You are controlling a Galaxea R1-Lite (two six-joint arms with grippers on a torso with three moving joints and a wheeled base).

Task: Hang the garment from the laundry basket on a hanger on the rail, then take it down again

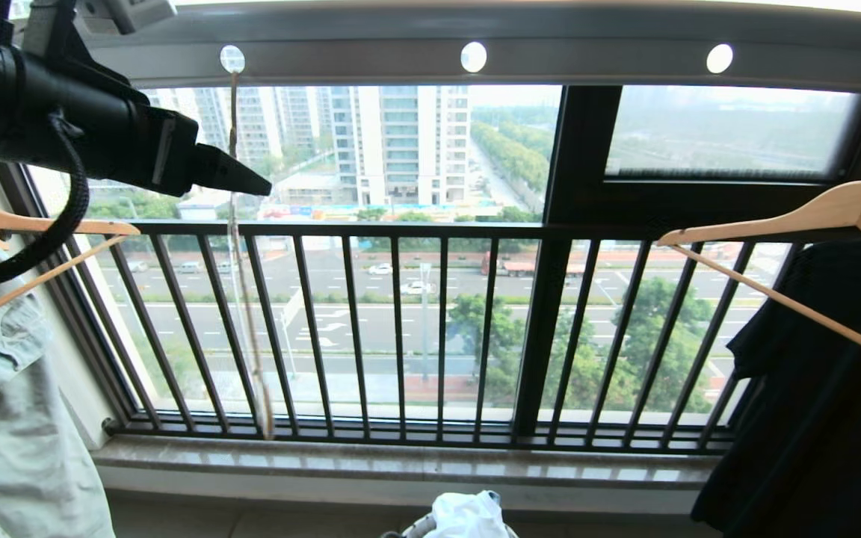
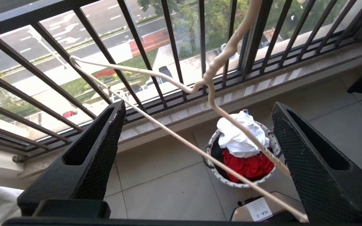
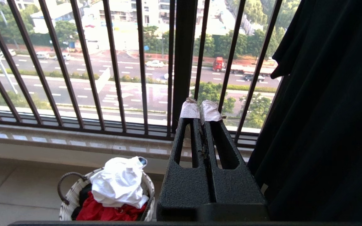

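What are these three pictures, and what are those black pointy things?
They come from a robot's cameras: one on its head, one on each wrist. The pointy things are its jaws. The left gripper is raised near the grey rail, jaws wide open, holding nothing; the thin cream hanger hangs from the rail in front of it. The right gripper is shut and empty, beside a black shirt. On the floor, the white basket holds the white T-shirt on top of a red garment.

My right tool (image 3: 200,110): tips pressed together, holding nothing.
Garment (image 3: 119,183): crumpled atop red garment (image 3: 105,213) in laundry basket (image 3: 69,201).
Black shirt (image 3: 325,110): hanging beside my tool.
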